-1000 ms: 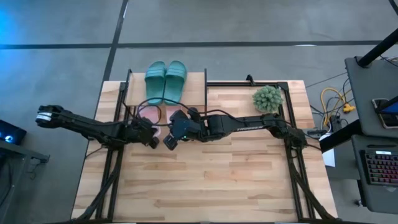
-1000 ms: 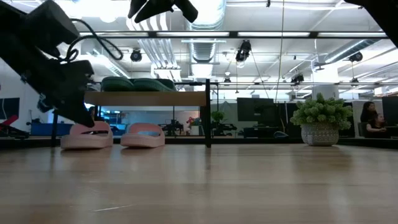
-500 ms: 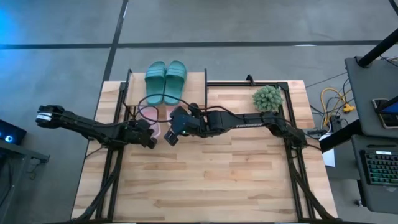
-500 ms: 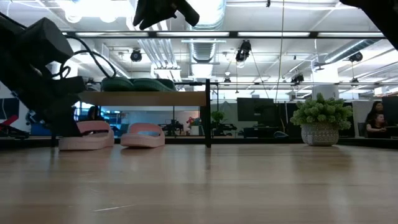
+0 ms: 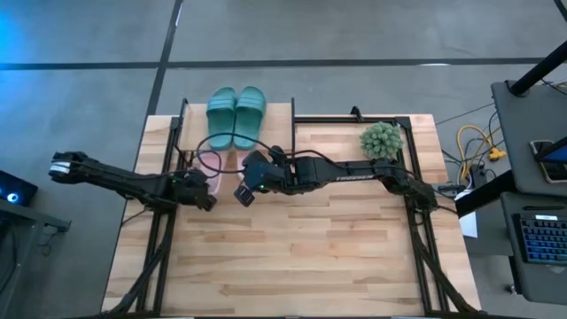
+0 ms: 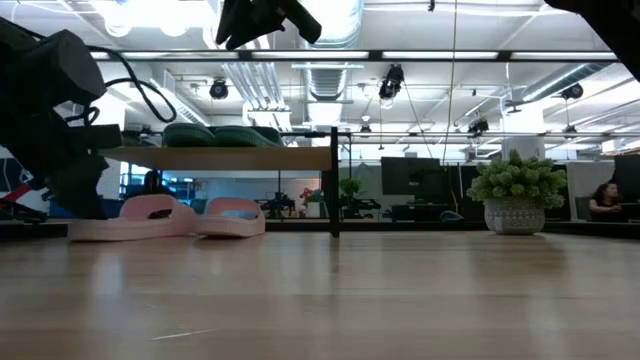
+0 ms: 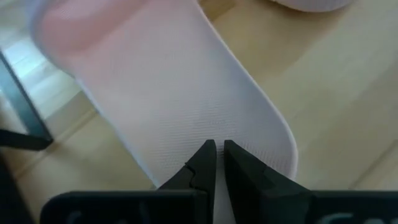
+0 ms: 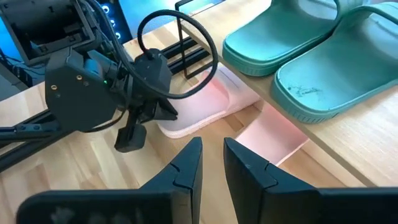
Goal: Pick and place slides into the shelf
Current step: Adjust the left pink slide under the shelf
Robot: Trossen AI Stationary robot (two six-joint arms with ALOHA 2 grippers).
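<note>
The shelf (image 5: 237, 133) was seen at the far edge of the surface (image 5: 292, 257), with the teal-green pair of slides (image 5: 236, 114) lying side by side on its top board. Under that board, on the surface, the right-hand pink slide (image 6: 232, 216) was set only partly beneath the shelf, while the left-hand pink slide (image 6: 135, 218) lay partly outside the shelf's front left corner. The left claw (image 5: 205, 188) was positioned at that corner, low over the protruding slide; in the left wrist view its fingers (image 7: 202, 165) were drawn almost together at the edge of the slide's sole (image 7: 186, 99), though it could not be made out with certainty whether the rubber was pinched between them. The right claw (image 5: 244, 193) was held above the surface just in front of the shelf, its jaws parted a little and nothing between them. The potted plant (image 5: 381, 140) stood well to the right of the shelf.
</note>
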